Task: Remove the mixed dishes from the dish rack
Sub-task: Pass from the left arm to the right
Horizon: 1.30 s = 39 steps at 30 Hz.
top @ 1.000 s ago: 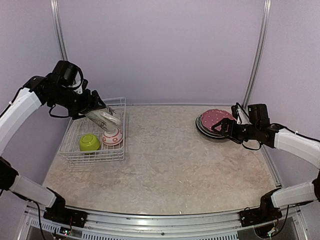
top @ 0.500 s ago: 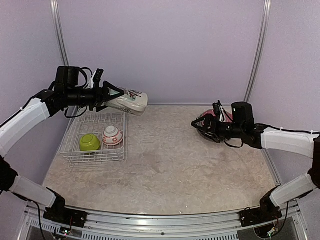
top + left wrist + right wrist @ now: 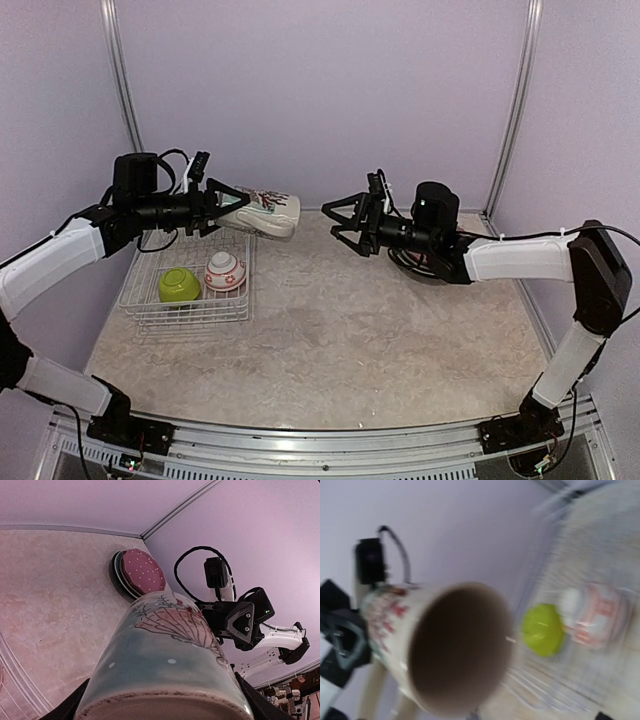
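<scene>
The left gripper point(image 3: 228, 203) is clamped on the cream printed ceramic mug point(image 3: 265, 212). It holds the mug on its side in the air above the far right corner of the white wire dish rack point(image 3: 186, 318), with the mouth turned toward the right gripper point(image 3: 330, 221). That gripper hangs over the marbled worktop point(image 3: 340, 340), jaws spread wide, facing the mug but apart from it. A lime-green bowl point(image 3: 179, 284) and a small white-and-red bowl point(image 3: 225, 271) sit side by side in the rack.
</scene>
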Motion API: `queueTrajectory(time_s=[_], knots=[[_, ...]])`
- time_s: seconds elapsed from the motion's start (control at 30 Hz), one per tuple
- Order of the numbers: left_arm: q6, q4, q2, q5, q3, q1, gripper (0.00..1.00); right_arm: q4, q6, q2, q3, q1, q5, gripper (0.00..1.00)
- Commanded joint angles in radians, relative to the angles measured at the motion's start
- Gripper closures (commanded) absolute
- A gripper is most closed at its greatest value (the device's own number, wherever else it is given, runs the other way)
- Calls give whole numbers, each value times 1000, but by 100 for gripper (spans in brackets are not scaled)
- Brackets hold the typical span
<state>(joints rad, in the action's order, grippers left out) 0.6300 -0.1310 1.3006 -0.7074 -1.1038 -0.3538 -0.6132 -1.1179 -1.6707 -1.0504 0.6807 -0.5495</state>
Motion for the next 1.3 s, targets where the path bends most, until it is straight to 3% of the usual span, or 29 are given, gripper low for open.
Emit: queueTrajectory(time_s=[0.0, 0.1, 0.3, 0.6, 0.73, 1.1, 1.27], knots=[[9, 171, -65, -55, -12, 13, 100, -180, -96, -84, -94, 43, -25, 4], [16, 188, -72, -55, 1, 18, 100, -257, -152, -160, -151, 59, -42, 6], [25, 198, -56, -65, 8, 36, 100, -428, -294, -291, -249, 87, -66, 23], [101, 256, 17, -126, 17, 55, 100, -452, -332, -362, -326, 104, -72, 37], [124, 277, 51, -146, 19, 53, 100, -486, -358, -375, -327, 109, -70, 48], [69, 228, 76, -121, 5, 1, 100, -520, -381, -394, -324, 115, -68, 63], [64, 223, 80, -125, 0, -9, 100, -555, -391, -388, -296, 116, -67, 79]])
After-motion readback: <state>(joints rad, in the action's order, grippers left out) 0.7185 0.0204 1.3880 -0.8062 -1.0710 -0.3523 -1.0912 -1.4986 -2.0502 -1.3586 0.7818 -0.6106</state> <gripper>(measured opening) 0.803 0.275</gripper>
